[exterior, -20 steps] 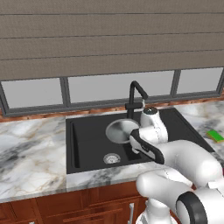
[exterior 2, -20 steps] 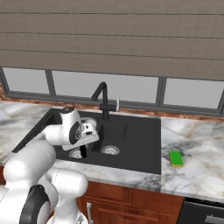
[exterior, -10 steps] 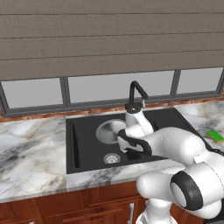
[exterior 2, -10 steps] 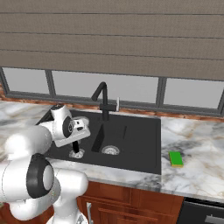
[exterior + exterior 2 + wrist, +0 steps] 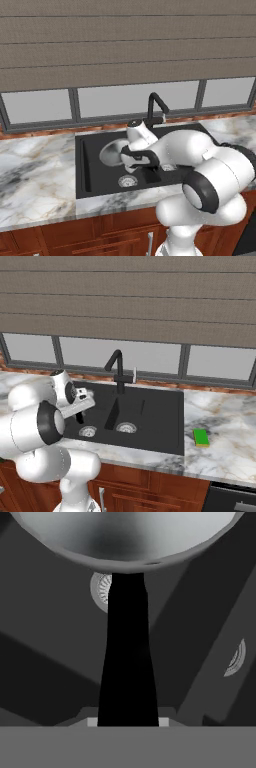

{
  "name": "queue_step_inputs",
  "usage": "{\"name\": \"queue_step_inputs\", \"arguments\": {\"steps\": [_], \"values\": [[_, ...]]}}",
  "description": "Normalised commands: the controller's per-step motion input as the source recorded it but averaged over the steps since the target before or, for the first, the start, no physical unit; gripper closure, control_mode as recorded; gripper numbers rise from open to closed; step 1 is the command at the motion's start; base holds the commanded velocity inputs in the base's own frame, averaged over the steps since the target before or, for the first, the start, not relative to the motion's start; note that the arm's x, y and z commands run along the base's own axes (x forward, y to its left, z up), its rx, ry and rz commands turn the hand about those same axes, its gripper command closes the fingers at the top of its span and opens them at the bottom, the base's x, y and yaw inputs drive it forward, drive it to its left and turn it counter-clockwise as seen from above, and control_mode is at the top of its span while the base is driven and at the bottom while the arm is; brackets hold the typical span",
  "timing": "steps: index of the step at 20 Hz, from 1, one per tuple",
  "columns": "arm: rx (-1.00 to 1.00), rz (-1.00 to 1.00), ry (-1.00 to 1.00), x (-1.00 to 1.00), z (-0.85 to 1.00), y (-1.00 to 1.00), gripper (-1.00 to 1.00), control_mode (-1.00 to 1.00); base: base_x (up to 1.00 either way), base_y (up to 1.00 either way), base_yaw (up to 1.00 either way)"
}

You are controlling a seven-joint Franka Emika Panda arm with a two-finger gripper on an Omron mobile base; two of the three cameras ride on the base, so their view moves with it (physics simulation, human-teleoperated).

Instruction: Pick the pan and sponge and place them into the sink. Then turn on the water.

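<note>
Pan (image 5: 112, 151): rigid metal, likely fairly heavy, slick; black handle (image 5: 128, 657) is sensible hold, and gripper (image 5: 131, 161) pinches it there, jaws pressed on handle. Pan hangs over sink (image 5: 92, 165), large basin, above drain (image 5: 101, 588). Sponge (image 5: 201, 437) lies on counter (image 5: 225, 446), right of sink, well apart. Versus earlier frame: arm has swung left, pan carried further across basin; sponge unmoved.
</note>
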Motion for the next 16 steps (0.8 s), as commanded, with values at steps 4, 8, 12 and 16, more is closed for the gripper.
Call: {"name": "queue_step_inputs", "arguments": {"steps": [4, 8, 12, 16], "values": [[-0.03, 0.03, 0.04, 0.14, -0.14, 0.31, 1.0, -1.0, 0.0, 0.0, 0.0], [-0.04, 0.03, 0.01, 0.16, -0.21, 0.25, 1.0, -1.0, 0.0, 0.0, 0.0], [-0.05, 0.03, 0.0, 0.15, -0.23, 0.23, 1.0, -1.0, 0.0, 0.0, 0.0], [-0.08, 0.04, 0.0, 0.27, -0.23, 0.18, 1.0, -1.0, 0.0, 0.0, 0.0]]}}
